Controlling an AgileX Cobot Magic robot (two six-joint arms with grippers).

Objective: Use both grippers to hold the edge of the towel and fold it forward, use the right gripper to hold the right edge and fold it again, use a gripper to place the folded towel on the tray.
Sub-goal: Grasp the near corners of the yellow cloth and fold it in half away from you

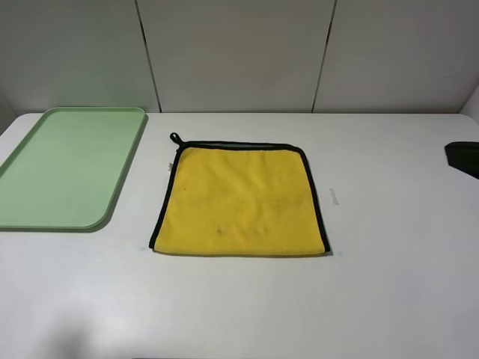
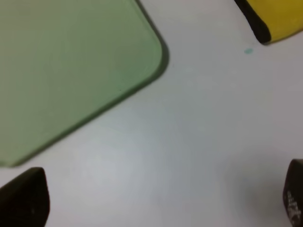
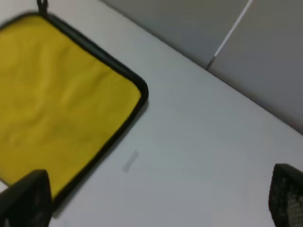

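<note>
The yellow towel (image 1: 241,200) lies flat in the middle of the white table, its black edge (image 1: 239,145) running along the far side and a small black loop (image 1: 175,138) at the far left corner. The pale-green tray (image 1: 67,166) lies empty at the far left. My left gripper (image 2: 158,203) is open and empty above bare table, between the tray's near corner (image 2: 151,52) and the towel's corner (image 2: 277,19). My right gripper (image 3: 156,198) is open and empty, to the right of the towel (image 3: 57,99). A black part of the right arm (image 1: 462,158) shows at the right edge.
A grey panelled wall (image 1: 239,52) stands behind the table. A small pale mark (image 1: 334,196) lies on the table just right of the towel; it also shows in the right wrist view (image 3: 130,161). White table (image 1: 239,307) spreads in front of the towel.
</note>
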